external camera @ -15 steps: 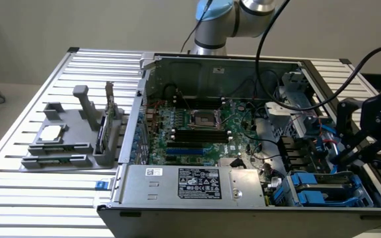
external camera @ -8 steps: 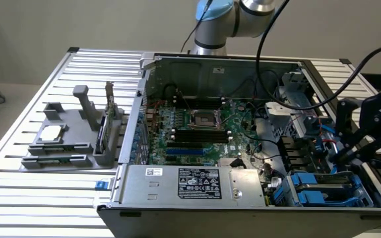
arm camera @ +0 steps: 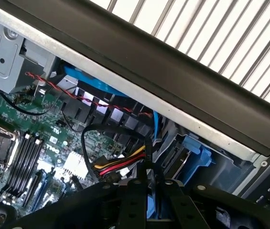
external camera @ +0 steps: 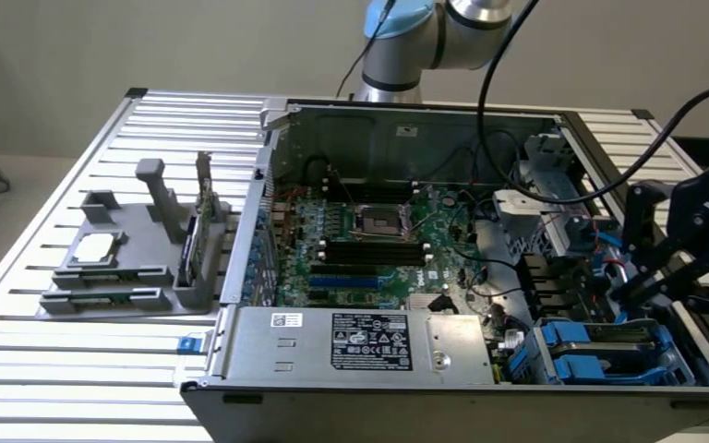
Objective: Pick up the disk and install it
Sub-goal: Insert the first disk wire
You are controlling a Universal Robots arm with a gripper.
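The disk (external camera: 601, 340), silver-grey with bright blue rails, lies in the drive bay at the near corner of the open computer case, on the exterior view's right. In the wrist view its blue rail (arm camera: 193, 151) shows just beyond the fingers. My black gripper (external camera: 635, 288) hangs over the case's edge on the exterior view's right, slightly above and behind the disk. In the wrist view the gripper (arm camera: 150, 191) has its fingers drawn close together, with a thin blue sliver between them. They most likely pinch something thin.
The grey power-supply box (external camera: 379, 343) fills the case's near side beside the bay, and the green motherboard (external camera: 367, 240) lies behind it. Loose cables (arm camera: 120, 164) and twisted red-black wires (arm camera: 77, 95) cross near the fingers. A grey fixture (external camera: 133, 268) with a silver chip (external camera: 96, 247) sits on the slatted table.
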